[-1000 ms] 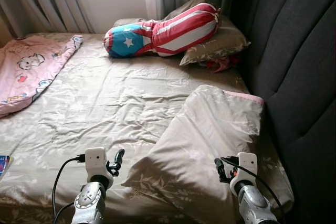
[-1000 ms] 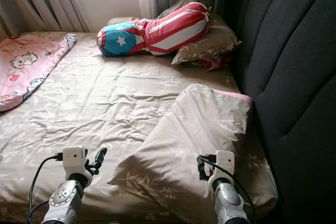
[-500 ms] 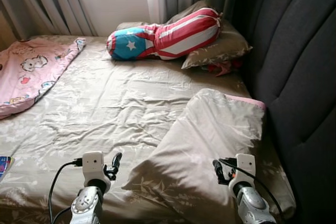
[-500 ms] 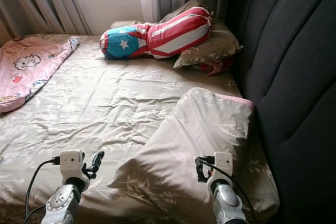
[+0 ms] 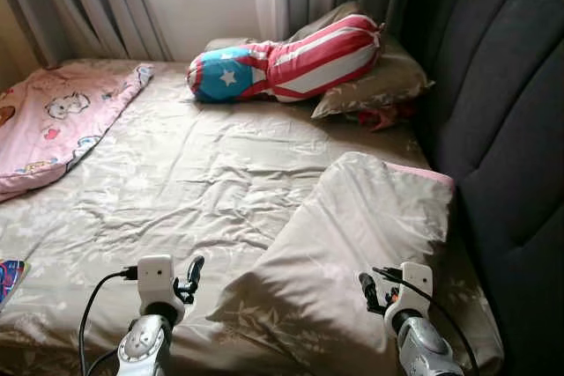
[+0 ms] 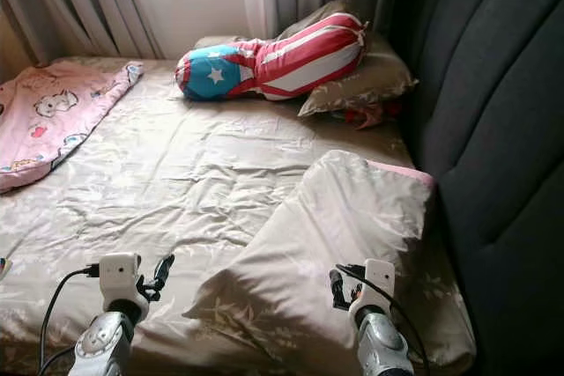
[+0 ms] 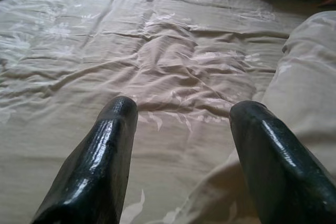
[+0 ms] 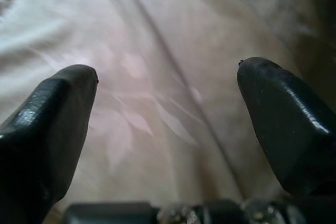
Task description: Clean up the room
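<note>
Over the last second little has changed beyond the head camera shifting: both the left end effector (image 7: pixel 181 129) and right end effector (image 8: pixel 168 124) still hover spread apart, flanking the pillow (image 5: pixel 352 244) at the bed's (image 5: pixel 176 182) headboard-side near corner, so tidying has not started

Two silver arms, metal, rounded at the joints. Left arm (image 5: pixel 144 348): round silver wrist disc ringed with small dark screw holes. On top of it a white boxy camera housing (image 5: pixel 155 276) with a small dark dot on its face. A thin black cable (image 5: pixel 92 314) runs from that housing's side and loops down along the arm. Left gripper (image 7: pixel 181 111): two long black fingers (image 7: pixel 97 166), glossy, rounded blunt tips.

Right arm (image 5: pixel 421 354): same silver finish, white housing (image 5: pixel 414 281) with small dark holes, black cable (image 5: pixel 445 314) arcing from it. Right gripper (image 8: pixel 168 80): black fingers (image 8: pixel 286 121), glossy, blunt tips, silver screw heads at the base.
</note>
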`<state>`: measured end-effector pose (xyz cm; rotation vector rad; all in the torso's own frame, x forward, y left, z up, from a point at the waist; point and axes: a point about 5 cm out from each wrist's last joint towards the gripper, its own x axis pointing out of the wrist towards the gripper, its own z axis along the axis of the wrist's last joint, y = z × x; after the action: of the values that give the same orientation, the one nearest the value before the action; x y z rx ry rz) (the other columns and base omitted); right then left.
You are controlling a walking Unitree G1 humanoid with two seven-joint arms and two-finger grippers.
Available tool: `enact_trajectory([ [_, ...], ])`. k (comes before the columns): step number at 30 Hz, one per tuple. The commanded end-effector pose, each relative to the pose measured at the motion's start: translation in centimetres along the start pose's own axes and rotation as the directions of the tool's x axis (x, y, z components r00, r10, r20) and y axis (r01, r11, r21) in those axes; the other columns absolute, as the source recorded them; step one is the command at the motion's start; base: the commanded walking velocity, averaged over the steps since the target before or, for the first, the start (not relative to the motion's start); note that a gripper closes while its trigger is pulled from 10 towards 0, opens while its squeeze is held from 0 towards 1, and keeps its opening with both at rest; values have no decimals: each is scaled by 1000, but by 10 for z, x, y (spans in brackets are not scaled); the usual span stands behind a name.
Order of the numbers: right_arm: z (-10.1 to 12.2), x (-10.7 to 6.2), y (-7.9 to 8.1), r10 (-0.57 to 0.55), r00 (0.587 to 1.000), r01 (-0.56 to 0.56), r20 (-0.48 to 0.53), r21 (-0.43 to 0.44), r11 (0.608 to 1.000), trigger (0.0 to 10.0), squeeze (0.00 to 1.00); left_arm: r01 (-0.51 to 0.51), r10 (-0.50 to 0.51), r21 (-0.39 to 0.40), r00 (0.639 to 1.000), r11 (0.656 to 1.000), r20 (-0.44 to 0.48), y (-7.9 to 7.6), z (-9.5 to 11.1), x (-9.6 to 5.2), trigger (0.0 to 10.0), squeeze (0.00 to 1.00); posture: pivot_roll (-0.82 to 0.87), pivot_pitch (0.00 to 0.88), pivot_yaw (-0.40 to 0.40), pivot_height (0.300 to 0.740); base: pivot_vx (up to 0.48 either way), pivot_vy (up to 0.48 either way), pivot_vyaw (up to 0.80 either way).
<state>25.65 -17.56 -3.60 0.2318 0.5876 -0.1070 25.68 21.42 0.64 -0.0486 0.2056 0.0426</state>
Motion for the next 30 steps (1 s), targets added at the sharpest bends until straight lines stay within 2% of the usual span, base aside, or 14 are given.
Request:
enact_trajectory([
  [1, 2, 2, -4, -51, 998, 52, -25, 28, 998, 10000, 1000, -1, 1, 31, 1000, 1000, 15, 8, 6, -1, 10000, 0, 91, 26, -17, 666, 0, 0, 0],
  [3, 8, 4, -3, -63, 998, 64, -24, 60, 996, 10000, 1000, -3, 1, 48, 1000, 999, 30, 14, 10, -5, 10000, 0, 106, 58, -3, 666, 0, 0, 0],
  [6, 12, 6, 0, -60, 998, 61, -21, 60, 996, 10000, 984, -1, -1, 62, 999, 998, 43, 19, 14, -8, 10000, 0, 120, 72, 8, 666, 0, 0, 0],
  [7, 13, 6, 0, -59, 998, 60, -21, 60, 996, 10000, 0, 0, -3, 65, 999, 998, 48, 20, 15, -9, 10000, 0, 124, 83, 10, 666, 0, 0, 0],
  [14, 11, 7, 4, -47, 998, 50, -50, 50, 998, 10000, 0, 48, -60, 118, 993, 992, 101, 15, 35, -13, 10000, 0, 158, 126, 39, 666, 0, 0, 0],
  [24, -3, 1, -5, -95, 994, 100, -57, 88, 991, 10000, 0, 20, -31, 140, 996, 990, 79, 30, 41, -43, 10000, 0, 203, 188, 71, 666, 0, 0, 0],
  [30, -4, 0, -10, -112, 992, 117, -54, 101, 988, 10000, 0, 39, -53, 134, 994, 990, 99, 21, 54, -43, 10000, 0, 201, 213, 79, 666, 0, 0, 0],
])
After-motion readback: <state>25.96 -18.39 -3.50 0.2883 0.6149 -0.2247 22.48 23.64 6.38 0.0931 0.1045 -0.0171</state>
